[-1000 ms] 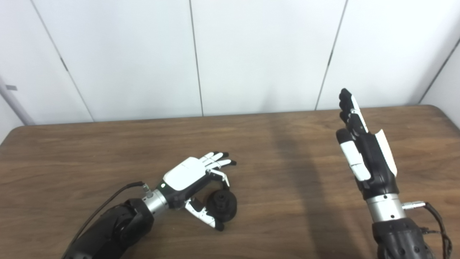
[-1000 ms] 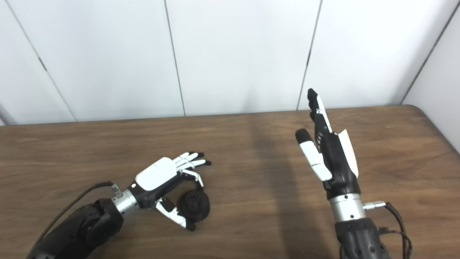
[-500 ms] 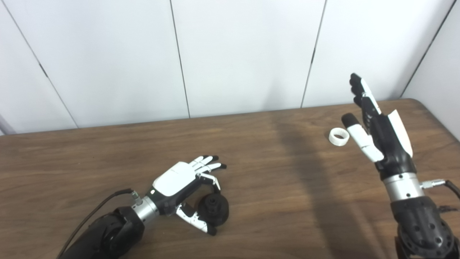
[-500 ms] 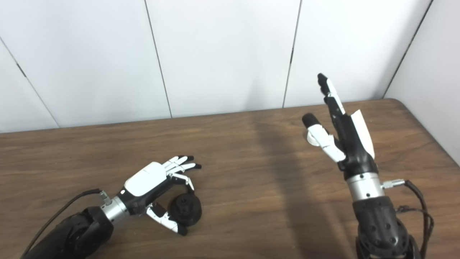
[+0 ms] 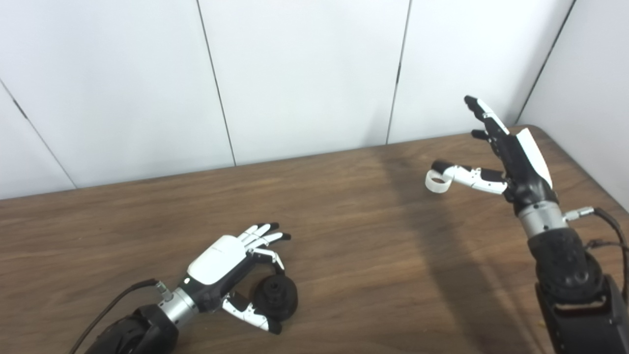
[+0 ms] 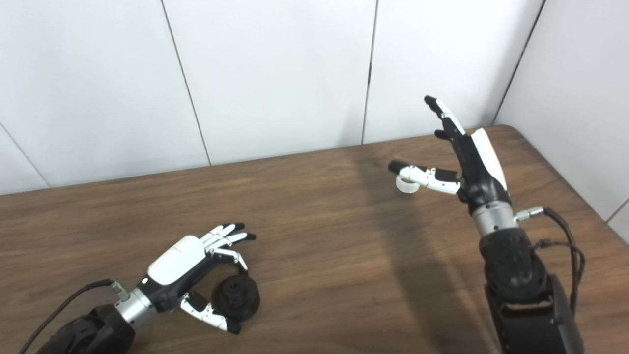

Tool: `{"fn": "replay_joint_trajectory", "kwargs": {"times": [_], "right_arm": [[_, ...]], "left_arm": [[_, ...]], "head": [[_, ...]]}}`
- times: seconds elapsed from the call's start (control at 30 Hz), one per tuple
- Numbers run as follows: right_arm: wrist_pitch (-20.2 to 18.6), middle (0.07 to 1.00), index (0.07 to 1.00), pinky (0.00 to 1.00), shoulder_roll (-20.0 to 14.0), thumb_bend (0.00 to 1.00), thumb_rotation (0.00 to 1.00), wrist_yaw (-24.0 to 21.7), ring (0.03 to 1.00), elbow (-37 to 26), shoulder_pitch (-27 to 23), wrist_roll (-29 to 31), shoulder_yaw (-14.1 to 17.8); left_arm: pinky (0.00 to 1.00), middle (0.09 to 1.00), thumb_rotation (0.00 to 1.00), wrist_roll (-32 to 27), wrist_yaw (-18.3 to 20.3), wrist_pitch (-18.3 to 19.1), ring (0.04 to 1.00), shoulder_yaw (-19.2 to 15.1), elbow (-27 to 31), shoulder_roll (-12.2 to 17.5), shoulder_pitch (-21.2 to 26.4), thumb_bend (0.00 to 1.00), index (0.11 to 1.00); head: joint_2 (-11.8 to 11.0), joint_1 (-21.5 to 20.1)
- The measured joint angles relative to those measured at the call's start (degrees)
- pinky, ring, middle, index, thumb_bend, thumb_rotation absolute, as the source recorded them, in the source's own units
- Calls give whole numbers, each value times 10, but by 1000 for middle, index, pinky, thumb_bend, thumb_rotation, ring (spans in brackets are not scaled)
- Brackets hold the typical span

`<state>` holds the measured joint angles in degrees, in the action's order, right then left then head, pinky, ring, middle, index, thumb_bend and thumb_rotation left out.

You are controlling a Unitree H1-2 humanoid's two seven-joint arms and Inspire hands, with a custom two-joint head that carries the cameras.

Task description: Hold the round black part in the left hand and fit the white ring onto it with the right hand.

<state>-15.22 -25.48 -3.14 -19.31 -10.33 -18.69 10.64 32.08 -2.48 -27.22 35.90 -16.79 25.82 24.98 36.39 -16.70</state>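
I see an evenly lit scene, bright without harshness, and the light seems to come from overhead and somewhat in front. The white wall panels (image 5: 304,73) read clean, slightly cooler toward the right. A broad, soft-edged band of shadow runs down the table (image 5: 344,236) from its far edge toward the near edge, right of centre, in both eye views. A small dark shadow sits under the round black part (image 5: 278,297) and the left hand (image 5: 231,265). The wood shows a mild sheen, no strong glare. Focus holds across the tabletop; edges of the right hand (image 6: 467,157) look a little soft. I notice slight compression noise and no obvious bending at the frame edges.
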Motion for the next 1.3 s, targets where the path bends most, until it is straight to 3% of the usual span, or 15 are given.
{"fn": "replay_joint_trajectory", "kwargs": {"times": [0.13, 0.27, 0.47, 0.7, 1.03, 1.3], "right_arm": [[1, 892, 784, 860, -57, 789, 187, -14, 914, 24, -13, -34, -9], [4, 865, 742, 850, -80, 817, 145, -19, 915, 54, -20, -61, -27], [24, 861, 726, 837, -122, 871, 165, -46, 927, 128, -50, -95, -72], [23, 883, 714, 909, -175, 940, 180, -111, 977, 157, -104, -121, -119], [47, 921, 722, 993, -178, 924, 238, -150, 1000, 240, -151, -193, -208], [64, 947, 727, 1000, -178, 958, 223, -156, 1000, 280, -199, -226, -235]], "left_arm": [[1000, 928, 66, -5, -12, 0, 1000, 6, -6, 2, 0, 525, 481], [1000, 927, 65, -7, -14, -1, 1000, 8, -7, 4, 0, 524, 481], [1000, 926, 65, -14, -11, -1, 1000, 8, -7, 7, 0, 524, 481], [1000, 929, 63, -21, -8, -1, 1000, 9, -7, 9, -1, 525, 481], [1000, 927, 65, -27, 2, -1, 1000, 7, -5, 10, -1, 525, 481], [1000, 927, 65, -22, 9, 0, 1000, 3, 3, 10, -3, 525, 481]], "head": [[3, -2], [3, -4], [6, -11], [5, -11], [3, -18], [-6, -32]]}}
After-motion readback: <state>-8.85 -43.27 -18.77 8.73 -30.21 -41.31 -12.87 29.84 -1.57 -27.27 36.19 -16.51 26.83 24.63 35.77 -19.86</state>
